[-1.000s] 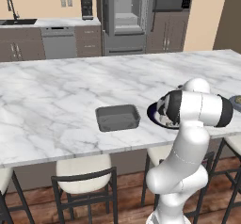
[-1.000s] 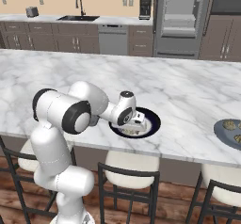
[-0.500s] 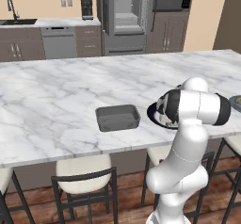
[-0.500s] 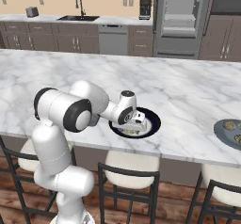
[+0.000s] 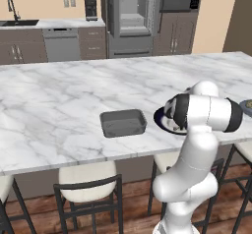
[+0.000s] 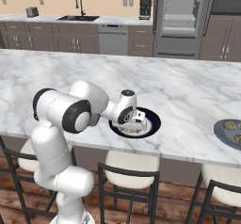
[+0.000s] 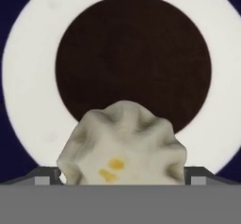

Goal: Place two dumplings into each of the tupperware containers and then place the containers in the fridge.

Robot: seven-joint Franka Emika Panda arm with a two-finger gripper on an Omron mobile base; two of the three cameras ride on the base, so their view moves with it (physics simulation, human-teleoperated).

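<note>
The gripper (image 6: pixel 137 122) has been lowered slightly further over the navy-rimmed plate (image 6: pixel 153 119) since a second ago, as seen in the right base view, and the wrist has been tipped a little more downward. In the hand view a dumpling (image 7: pixel 123 143) is seen between the wide-apart jaws.

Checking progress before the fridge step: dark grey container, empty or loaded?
Empty. In the left base view the dark grey container shows only its bare floor, no dumplings inside.
</note>
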